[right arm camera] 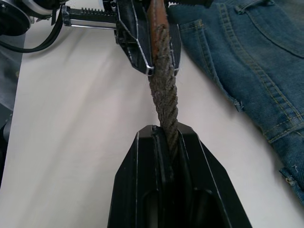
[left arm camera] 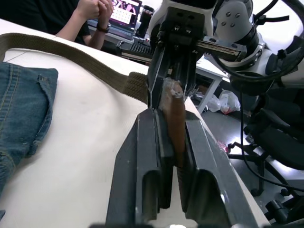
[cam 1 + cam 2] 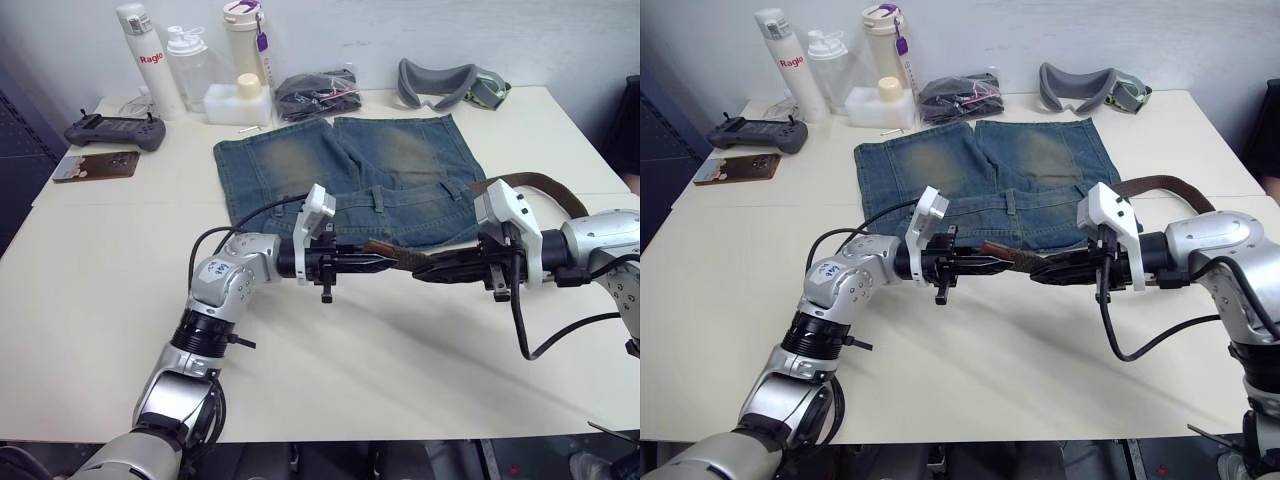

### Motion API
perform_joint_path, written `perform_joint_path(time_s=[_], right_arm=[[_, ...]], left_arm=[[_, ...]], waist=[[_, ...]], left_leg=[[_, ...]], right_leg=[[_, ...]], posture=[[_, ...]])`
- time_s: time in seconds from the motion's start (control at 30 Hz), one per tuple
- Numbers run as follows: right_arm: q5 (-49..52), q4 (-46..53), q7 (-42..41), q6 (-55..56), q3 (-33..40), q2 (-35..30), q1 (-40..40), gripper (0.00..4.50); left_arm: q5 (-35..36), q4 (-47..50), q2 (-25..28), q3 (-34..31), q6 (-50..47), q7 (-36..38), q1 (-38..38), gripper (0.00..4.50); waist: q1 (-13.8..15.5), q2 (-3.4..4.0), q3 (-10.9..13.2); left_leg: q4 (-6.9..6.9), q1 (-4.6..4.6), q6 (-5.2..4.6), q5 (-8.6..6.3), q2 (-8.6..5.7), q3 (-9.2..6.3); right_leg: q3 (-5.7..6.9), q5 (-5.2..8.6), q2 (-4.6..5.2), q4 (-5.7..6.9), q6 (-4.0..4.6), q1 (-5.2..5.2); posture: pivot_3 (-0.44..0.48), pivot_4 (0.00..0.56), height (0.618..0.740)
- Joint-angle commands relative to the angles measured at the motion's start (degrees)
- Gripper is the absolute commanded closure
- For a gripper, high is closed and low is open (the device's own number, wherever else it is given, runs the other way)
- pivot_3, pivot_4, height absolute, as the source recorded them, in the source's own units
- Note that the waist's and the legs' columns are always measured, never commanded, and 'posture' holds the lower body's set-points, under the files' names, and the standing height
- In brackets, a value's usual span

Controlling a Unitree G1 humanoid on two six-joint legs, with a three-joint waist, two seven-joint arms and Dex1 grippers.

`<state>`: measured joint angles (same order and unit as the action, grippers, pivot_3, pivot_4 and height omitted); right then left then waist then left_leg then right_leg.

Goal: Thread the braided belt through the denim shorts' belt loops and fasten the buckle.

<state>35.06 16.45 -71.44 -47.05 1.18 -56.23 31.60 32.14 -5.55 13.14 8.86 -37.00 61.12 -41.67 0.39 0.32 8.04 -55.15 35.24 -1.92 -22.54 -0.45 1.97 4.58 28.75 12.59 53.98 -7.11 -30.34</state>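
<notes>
The denim shorts [image 3: 340,165] lie flat mid-table, waistband toward me, with belt loops [image 3: 380,198] showing along it. Just in front of the waistband, above the table, the braided belt is stretched between both grippers. My left gripper [image 3: 385,263] is shut on its reddish-brown leather tip [image 2: 175,124]. My right gripper [image 3: 420,270] faces it fingertip to fingertip, shut on the woven part [image 1: 164,99]. The rest of the belt [image 3: 545,185] loops back over the table at the right. The buckle is out of view.
Behind the shorts stand bottles [image 3: 140,60], a white box [image 3: 238,102], a black bundle [image 3: 315,95] and grey goggles [image 3: 450,85]. A controller [image 3: 115,130] and a flat brown item [image 3: 95,165] lie far left. A person [image 2: 92,14] sits beyond the table's right side.
</notes>
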Motion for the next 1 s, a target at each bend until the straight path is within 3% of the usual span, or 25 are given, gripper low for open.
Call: perform_joint_path(time_s=[0.03,0.07,0.17,0.27,0.33,0.4,0.5,0.57,0.67,0.77,0.9,1.0], right_arm=[[1.5,2.5,2.9,-1.2,4.2,-0.9,-1.7,4.5],[2.1,3.2,3.9,-1.8,6.7,-1.4,-3.3,3.62],[4.4,4.4,8.3,-4.4,16.4,-1.6,-6.8,2.46],[11.3,4.6,14.5,-11.8,33.7,0.5,-10.4,0.99],[16.6,6.9,18.4,-15.8,44.0,3.3,-14.2,0.04],[25.3,10.4,23.1,-19.7,52.9,7.8,-19.6,0.04],[42.3,16.8,27.8,-20.8,61.1,19.2,-35.7,0.04],[46.7,20.3,29.8,-17.9,60.4,25.7,-44.3,0.04],[45.4,25.0,31.6,-13.7,50.9,37.7,-54.7,0.04],[42.2,26.9,37.6,-7.2,40.8,45.5,-53.8,0.04],[41.7,25.5,43.9,-0.2,33.2,49.0,-49.3,0.04],[41.8,23.6,46.2,3.8,29.7,49.5,-46.5,0.04]], left_arm=[[1.8,0.6,-2.1,-1.1,0.5,0.0,-2.3,4.45],[1.6,0.1,-2.7,-1.0,0.6,-0.2,-2.6,4.5],[0.5,-1.6,-4.0,-0.7,0.9,-1.0,-3.4,4.5],[-3.1,-3.5,-4.2,1.8,1.3,-2.7,-3.6,4.5],[-1.3,-2.7,-5.0,1.5,-1.9,-3.5,-3.2,4.5],[0.8,-2.9,-6.8,0.0,-5.6,-5.4,-3.9,4.5],[4.4,-4.4,-11.0,-3.1,-12.5,-10.1,-6.3,4.5],[6.0,-4.2,-12.6,-3.9,-16.0,-11.6,-7.1,4.5],[9.8,-5.2,-15.0,-6.8,-23.2,-15.1,-8.8,4.5],[12.6,-3.7,-15.8,-8.5,-29.2,-17.5,-8.7,4.5],[16.3,-1.4,-16.6,-11.3,-34.2,-20.6,-7.8,4.5],[16.6,0.3,-16.2,-11.4,-35.6,-22.4,-7.0,4.5]], waist=[[0.2,0.0,0.0],[0.4,-0.02,0.0],[1.3,-0.06,0.0],[1.3,-0.08,0.0],[1.4,-0.11,0.1],[1.3,-0.15,0.1],[1.8,-0.16,0.1],[2.5,-0.18,0.1],[1.9,0.21,0.1],[1.7,0.21,0.1],[1.8,0.34,0.0],[1.1,0.36,-0.1]], left_leg=[[0.0,0.0,0.0,0.0,0.0,0.0],[0.0,0.01,0.0,0.0,0.0,0.0],[-0.02,0.03,-0.05,0.03,0.0,0.0],[-0.02,0.03,-0.09,0.05,-0.01,0.01],[-0.02,0.02,-0.1,0.05,-0.01,0.01],[0.01,-0.02,-0.08,0.06,0.01,-0.09],[0.0,-0.05,-0.03,0.1,0.05,-0.29],[0.05,0.01,-0.09,0.19,0.07,-0.29],[0.04,-0.02,-0.15,0.15,0.02,-0.09],[0.2,-0.08,-0.4,0.1,0.04,-0.2],[0.39,0.08,0.43,0.52,0.06,-0.76],[0.38,0.1,0.45,0.54,0.04,-0.72]], right_leg=[[0.0,0.0,0.0,0.0,0.0,0.0],[0.0,0.0,0.0,-0.01,0.0,0.0],[0.03,-0.01,0.02,-0.02,-0.01,0.02],[0.05,-0.06,0.04,-0.07,-0.09,0.06],[0.07,-0.07,0.05,-0.08,-0.11,0.11],[0.18,-0.07,0.01,-0.09,-0.11,0.2],[0.3,-0.07,-0.04,-0.12,-0.12,0.39],[0.24,-0.03,-0.05,-0.11,-0.14,0.46],[-0.07,0.1,-0.04,-0.09,-0.16,0.44],[-0.08,0.27,-0.06,-0.07,0.17,0.41],[0.31,0.44,-0.15,0.25,0.05,0.28],[0.29,0.46,-0.21,0.22,0.08,0.31]], posture=[[0.0,0.15,0.627],[0.0,0.15,0.627],[0.0,0.15,0.627],[0.0,0.15,0.627],[0.0,0.15,0.627],[0.0,0.15,0.627],[0.0,0.15,0.627],[0.0,0.15,0.627],[0.0,0.15,0.627],[0.0,0.15,0.627],[0.0,0.15,0.627],[0.0,0.15,0.627]])
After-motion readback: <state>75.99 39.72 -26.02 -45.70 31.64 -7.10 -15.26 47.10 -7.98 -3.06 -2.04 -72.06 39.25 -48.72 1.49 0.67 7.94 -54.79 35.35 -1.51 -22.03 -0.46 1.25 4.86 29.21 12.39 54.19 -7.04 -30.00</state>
